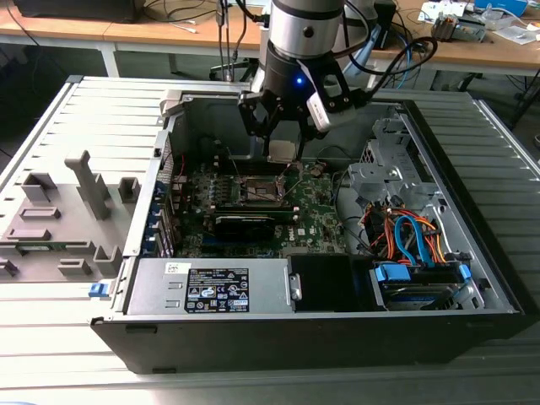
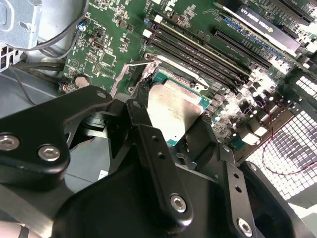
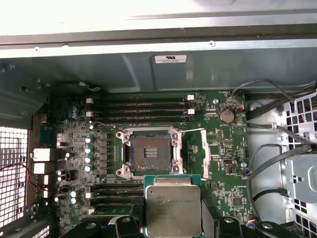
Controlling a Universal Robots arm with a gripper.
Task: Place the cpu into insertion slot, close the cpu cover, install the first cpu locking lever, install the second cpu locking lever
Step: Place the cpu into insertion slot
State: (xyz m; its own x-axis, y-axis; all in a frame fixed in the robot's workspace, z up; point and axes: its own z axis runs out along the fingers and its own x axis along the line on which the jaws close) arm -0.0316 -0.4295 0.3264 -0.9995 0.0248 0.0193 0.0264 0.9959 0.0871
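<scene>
Tabletop (image 1: pixel 51 337), grey and slatted, carries the open computer case (image 1: pixel 337 333); desks (image 1: pixel 152 34) at 12 o'clock. Exterior view: gripper (image 1: pixel 282 148) clamps the cpu (image 1: pixel 281 153) at 1 o'clock of the insertion slot (image 1: pixel 257 187). Second wrist view: fingers (image 2: pixel 153 148) hide cpu edges. First wrist view: cpu partly cut off.

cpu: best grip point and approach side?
Grip two opposite thin edges, coming square onto its flat metal face. The cpu is a thin flat square with nothing raised to pinch, so only the edges offer purchase. The claw holds it that way now, near the insertion slot.
</scene>
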